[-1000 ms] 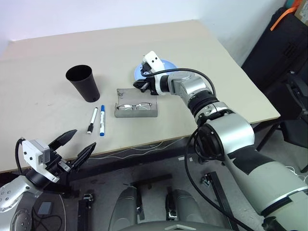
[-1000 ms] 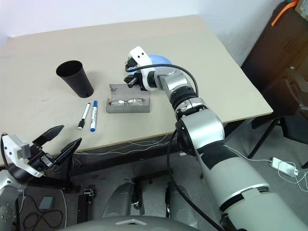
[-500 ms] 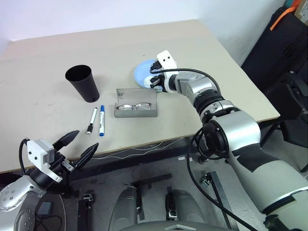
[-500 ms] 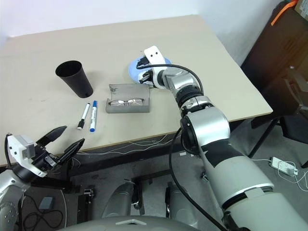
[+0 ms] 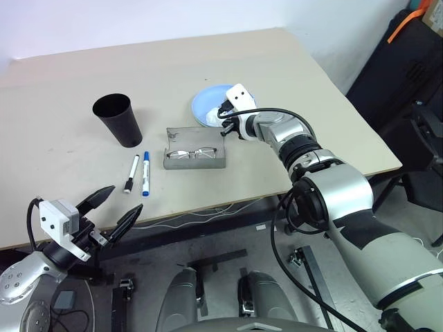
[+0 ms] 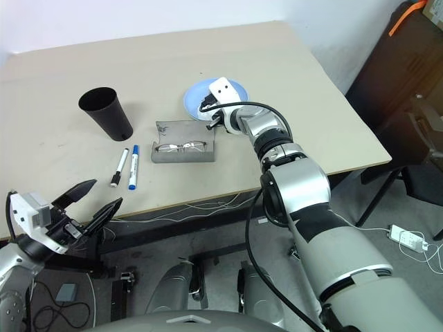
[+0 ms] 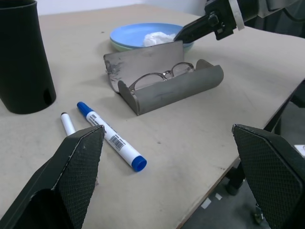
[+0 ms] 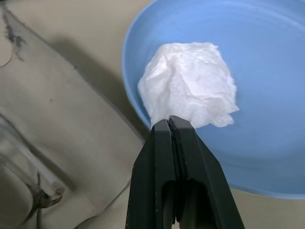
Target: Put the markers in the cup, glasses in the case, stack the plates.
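The glasses [image 5: 194, 153] lie inside the open grey case [image 5: 196, 163], whose flap [image 5: 194, 135] stands up behind them. The light blue plate [image 5: 206, 104] sits on the mint green plate [image 7: 119, 46] and holds a crumpled white tissue [image 8: 190, 90]. My right gripper [image 8: 169, 121] is shut, its tips at the tissue's near edge, just over the plate's rim. I cannot tell whether it pinches the tissue. The two markers, black-capped [image 5: 131, 173] and blue-capped [image 5: 146, 173], lie side by side in front of the upright black cup [image 5: 118, 119]. My left gripper [image 5: 123, 200] hangs open above the table's front edge.
The beige table [image 5: 69, 90] ends close in front of the markers and case. White cables run under its front edge. A dark chair and black equipment stand off the table's right side.
My right gripper swung right, from over the case's flap to the near rim of the blue plate, staying shut. The left arm kept still.
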Robot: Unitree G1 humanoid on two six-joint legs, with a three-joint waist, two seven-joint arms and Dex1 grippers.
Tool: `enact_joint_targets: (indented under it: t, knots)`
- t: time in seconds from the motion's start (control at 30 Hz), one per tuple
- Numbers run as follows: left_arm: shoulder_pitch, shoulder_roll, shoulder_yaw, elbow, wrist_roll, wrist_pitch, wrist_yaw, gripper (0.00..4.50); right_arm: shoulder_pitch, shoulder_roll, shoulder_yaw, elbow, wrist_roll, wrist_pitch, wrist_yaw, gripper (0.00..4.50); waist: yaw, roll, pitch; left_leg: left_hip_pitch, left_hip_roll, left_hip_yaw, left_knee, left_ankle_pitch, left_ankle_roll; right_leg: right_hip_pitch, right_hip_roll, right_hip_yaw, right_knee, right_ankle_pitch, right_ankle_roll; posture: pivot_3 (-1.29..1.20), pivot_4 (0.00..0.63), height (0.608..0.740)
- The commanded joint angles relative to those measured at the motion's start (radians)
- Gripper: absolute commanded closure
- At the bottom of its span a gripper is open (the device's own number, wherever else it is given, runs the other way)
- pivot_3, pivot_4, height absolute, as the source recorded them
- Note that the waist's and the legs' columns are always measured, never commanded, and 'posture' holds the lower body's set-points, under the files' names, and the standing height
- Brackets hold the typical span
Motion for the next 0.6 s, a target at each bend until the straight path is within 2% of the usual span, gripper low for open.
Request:
enact_joint_targets:
  t: [0.03,0.37,0.6]
  knots:
    - [0.01,0.002,0.015,-0.022,0.001,-0.02,-0.007,0.0,-0.02,-0.008,0.003,-0.012,-0.01,-0.02,0.041,4.48,0.0,0.0,0.0,0.0,0.0,0.0,0.0,0.0,0.0,0.0,0.0,0.0,0.0,0.0,0.0,0.0,0.15,0.717]
    - [-0.013,0.012,0.01,-0.011,0.006,-0.015,-0.006,0.0,-0.026,-0.005,0.042,-0.019,-0.043,-0.04,0.191,4.48,-0.003,0.0,0.0,0.0,0.0,0.0,-0.003,0.0,0.0,0.0,0.0,0.0,-0.003,0.0,0.0,0.0,0.15,0.717]
    - [-0.032,0.017,-0.001,-0.02,0.006,0.002,0.008,0.0,-0.028,0.003,0.075,-0.036,-0.052,-0.059,0.345,4.48,-0.006,0.0,0.0,0.001,0.001,0.001,-0.004,0.0,0.0,0.0,0.001,0.0,-0.004,0.0,0.0,0.0,0.15,0.717]
